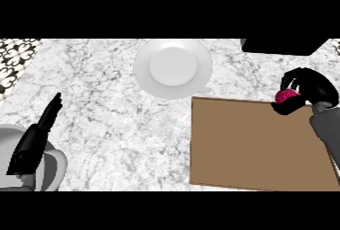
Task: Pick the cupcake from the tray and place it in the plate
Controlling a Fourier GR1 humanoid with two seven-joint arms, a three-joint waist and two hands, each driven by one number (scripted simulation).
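The right hand [306, 92] curls round the pink cupcake [287, 95] above the brown tray's [256, 143] far edge; the white plate [172, 67] lies to its left; the left hand [36, 134] rests straight-fingered.

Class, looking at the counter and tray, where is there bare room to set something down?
The white plate is bare. Open marble counter lies between the left hand and the brown tray, whose surface is mostly free. It is crowded at the tray's far right corner, where the right hand holds the cupcake.

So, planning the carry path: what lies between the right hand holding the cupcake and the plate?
In the head view, only the brown tray's far corner and bare marble counter separate the right hand, curled round the cupcake, from the plate.
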